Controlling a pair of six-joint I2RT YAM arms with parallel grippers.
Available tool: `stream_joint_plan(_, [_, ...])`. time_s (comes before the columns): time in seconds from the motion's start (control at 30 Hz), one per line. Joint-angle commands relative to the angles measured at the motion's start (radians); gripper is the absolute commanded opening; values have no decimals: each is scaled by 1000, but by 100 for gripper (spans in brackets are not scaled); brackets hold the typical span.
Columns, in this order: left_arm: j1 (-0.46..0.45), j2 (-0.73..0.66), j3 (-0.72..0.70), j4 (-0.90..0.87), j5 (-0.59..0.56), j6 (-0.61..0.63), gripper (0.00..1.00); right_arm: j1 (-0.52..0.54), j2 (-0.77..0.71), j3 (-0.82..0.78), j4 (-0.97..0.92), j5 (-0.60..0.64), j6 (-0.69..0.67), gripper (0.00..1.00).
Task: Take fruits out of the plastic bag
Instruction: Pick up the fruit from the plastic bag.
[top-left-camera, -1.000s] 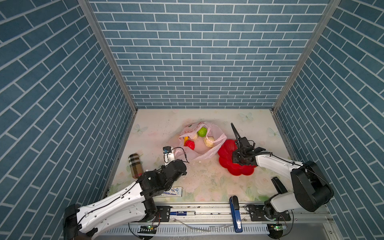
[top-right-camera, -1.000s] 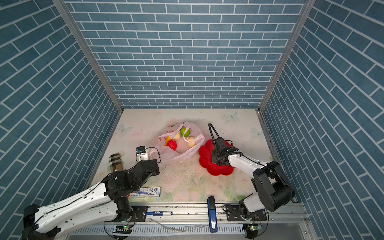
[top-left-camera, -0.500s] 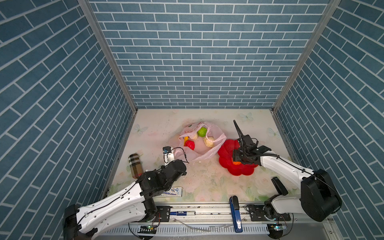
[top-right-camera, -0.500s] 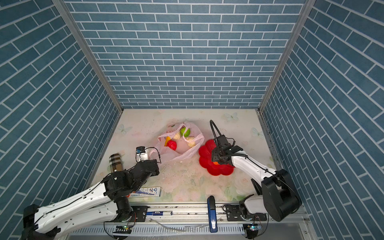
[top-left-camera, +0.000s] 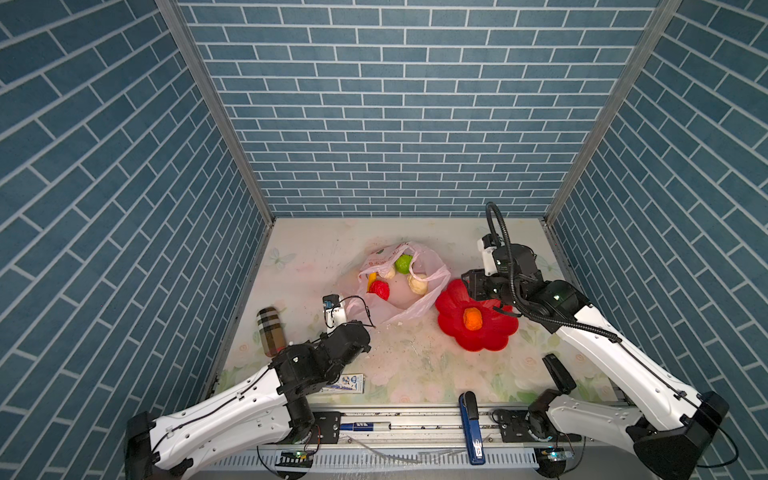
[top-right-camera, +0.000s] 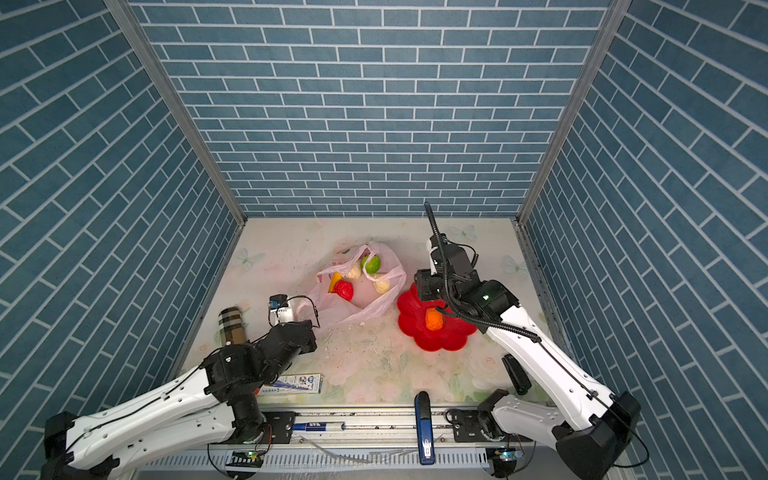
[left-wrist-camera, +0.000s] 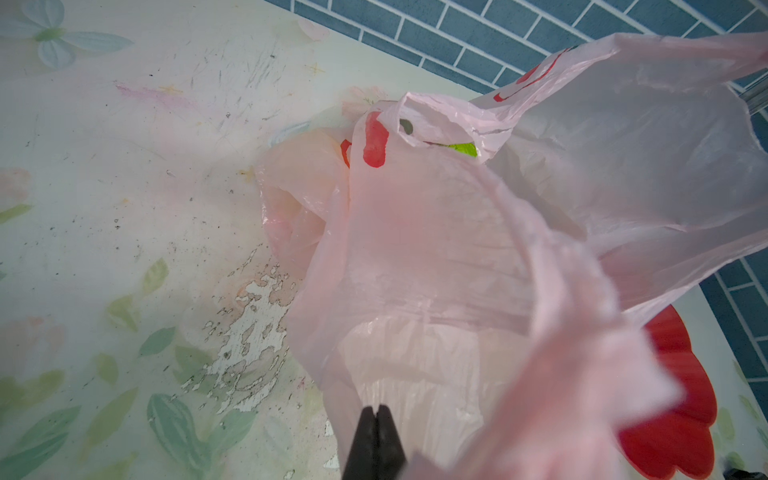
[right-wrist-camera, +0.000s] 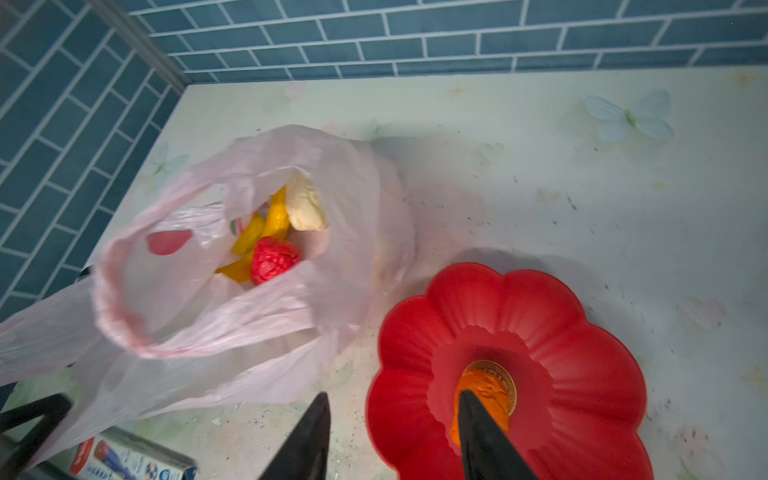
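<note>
The pale-pink plastic bag (top-left-camera: 409, 305) lies open on the table, one edge stretched toward my left gripper (left-wrist-camera: 376, 409), which is shut on its film. Inside the bag lie a green ball (top-left-camera: 403, 263), a red fruit (top-left-camera: 379, 289), a yellow banana (right-wrist-camera: 276, 216) and two beige fruits (top-left-camera: 417, 284). The orange fruit (top-left-camera: 472, 318) rests alone in the middle of the red flower-shaped plate (top-left-camera: 490, 338). My right gripper (right-wrist-camera: 392, 395) hangs open and empty above the plate's near-bag rim; one fingertip (right-wrist-camera: 478, 419) overlaps the orange in the right wrist view.
A plaid-capped brown bottle (top-left-camera: 270, 332) lies by the left wall. A small printed box (top-left-camera: 347, 382) sits beside the left arm. A blue stapler (top-left-camera: 471, 419) and a black object (top-left-camera: 559, 372) lie at the front edge. Walls close in on three sides.
My right gripper has let go of the orange on the plate, then risen and drawn back toward the rear. The left arm and the bag have stayed put.
</note>
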Motion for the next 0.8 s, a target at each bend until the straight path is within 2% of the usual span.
stream_joint_plan(0.0, [2, -7, -20, -30, -7, -19, 3, 87, 75, 125, 2, 4, -57, 48])
stream_joint_plan(0.2, [2, -4, -37, -37, 3, -47, 2, 239, 242, 248, 82, -68, -99, 46])
stream_joint_plan(0.3, [2, -10, -55, -26, 5, -54, 2, 273, 338, 278, 116, -110, -94, 45])
stream_joint_plan(0.47, [2, -17, -62, -23, 2, -59, 2, 275, 481, 282, 192, -186, -56, 41])
stream_joint_plan(0.77, [2, -34, -80, -24, 6, -73, 2, 226, 696, 322, 251, -191, -4, 38])
